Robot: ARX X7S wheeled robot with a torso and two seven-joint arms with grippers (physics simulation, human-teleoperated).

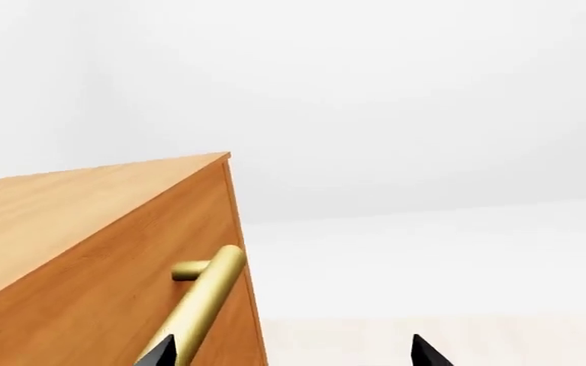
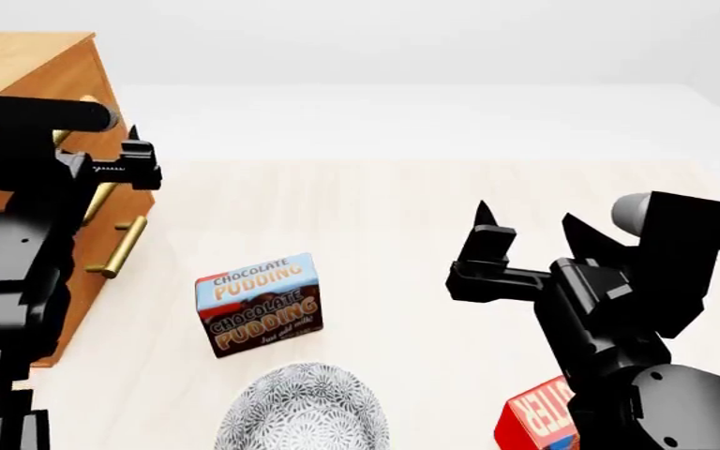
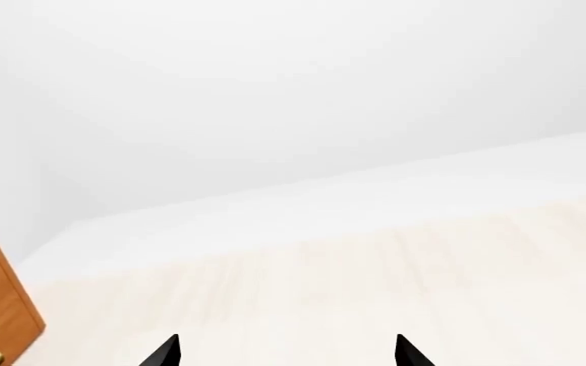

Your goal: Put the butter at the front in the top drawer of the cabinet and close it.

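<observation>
The orange-brown cabinet (image 2: 22, 66) stands at the far left of the head view. My left gripper (image 2: 79, 150) is open in front of its face, up by the top drawer's brass handle (image 1: 207, 293). In the left wrist view one fingertip (image 1: 161, 352) overlaps that handle and the other hangs past the cabinet's corner. The top drawer (image 1: 100, 305) shows no gap. A red butter carton (image 2: 532, 417) lies at the near right, half hidden under my right arm. My right gripper (image 2: 529, 225) hovers open and empty above the table (image 3: 375, 267).
A brown-and-blue Chocolate Pudding box (image 2: 260, 302) stands in the middle. A grey patterned bowl (image 2: 304, 412) sits in front of it. The lower drawer's brass handle (image 2: 123, 248) sticks out below my left gripper. Pale wooden tabletop stretches behind the right gripper.
</observation>
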